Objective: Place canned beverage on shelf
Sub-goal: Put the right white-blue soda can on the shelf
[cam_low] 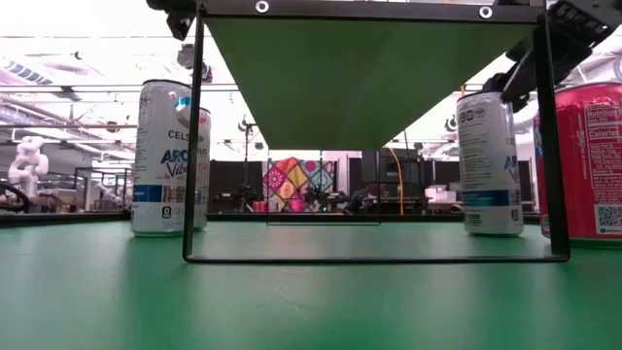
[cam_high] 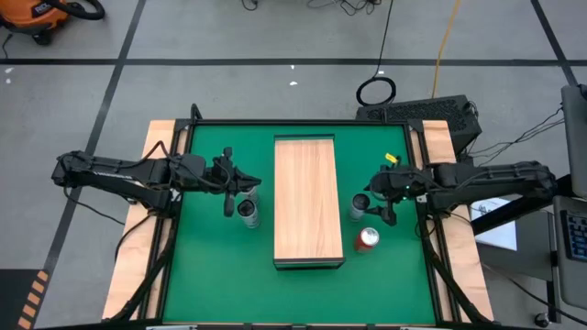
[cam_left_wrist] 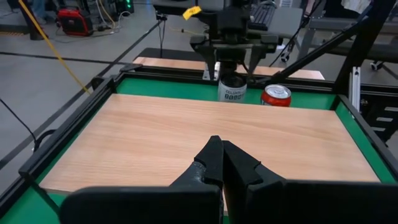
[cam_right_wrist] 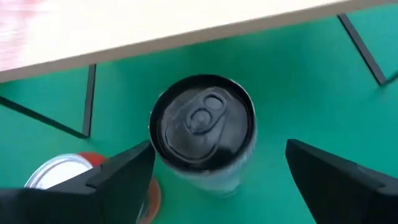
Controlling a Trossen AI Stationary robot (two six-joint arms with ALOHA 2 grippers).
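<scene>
The red can [cam_high: 368,239] is seen upright just beside the shelf [cam_high: 307,200]. A silver can [cam_right_wrist: 202,127] is straddled by the wide-spread right gripper [cam_right_wrist: 217,171], untouched. The left gripper [cam_left_wrist: 222,167], fingers pressed together, is held near the shelf's opposite edge, by another can [cam_high: 248,212].

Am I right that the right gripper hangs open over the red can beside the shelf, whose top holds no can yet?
Not quite. In the right wrist view the right gripper hangs open over the white can with the dark lid; the red can stands beside it. The rest holds: the shelf carries no can.
</scene>
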